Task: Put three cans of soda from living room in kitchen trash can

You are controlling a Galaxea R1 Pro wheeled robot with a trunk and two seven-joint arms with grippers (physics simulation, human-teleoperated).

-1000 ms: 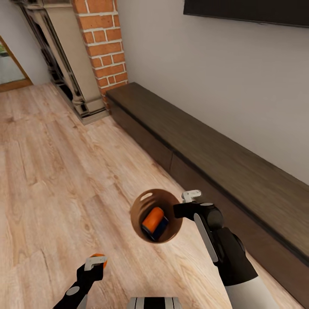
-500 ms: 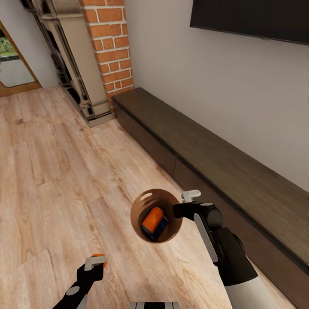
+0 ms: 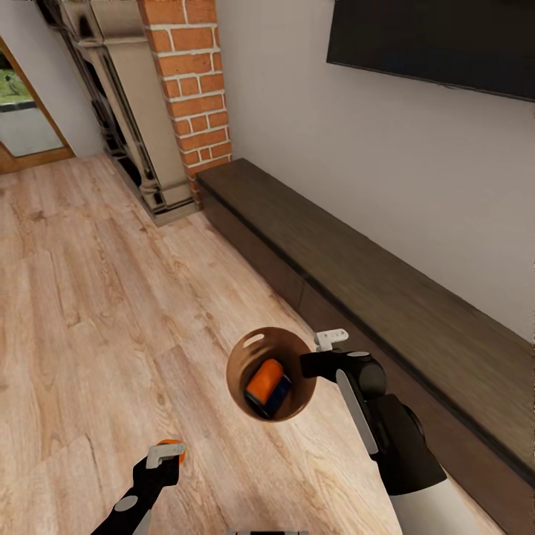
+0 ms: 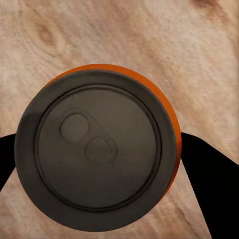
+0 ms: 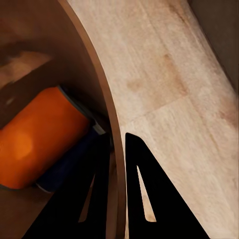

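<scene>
The right gripper (image 3: pixel 313 355) has its fingers pinched on the rim of the trash can (image 3: pixel 241 349), one inside, one outside. An orange soda can (image 3: pixel 265 380) lies inside it. The left gripper (image 3: pixel 168 452) holds another soda can (image 4: pixel 97 149) between its fingers, over the wood floor (image 3: pixel 96 297).

We stand over a light wood floor (image 3: pixel 111 312) of long planks with visible grain and knots, evenly lit without hard shadows. Along the plain pale grey wall (image 3: pixel 357 148) runs a long, low dark-brown cabinet (image 3: pixel 357 275), its top flat and matte. Above it we see a black television (image 3: pixel 438 44) mounted on the wall. At the cabinet's far end rises a red brick fireplace column (image 3: pixel 195 82), with a beige and dark metal surround (image 3: pixel 126 111) beside it. Further left, a wood-framed opening (image 3: pixel 26 119) shows daylight and some greenery.
</scene>
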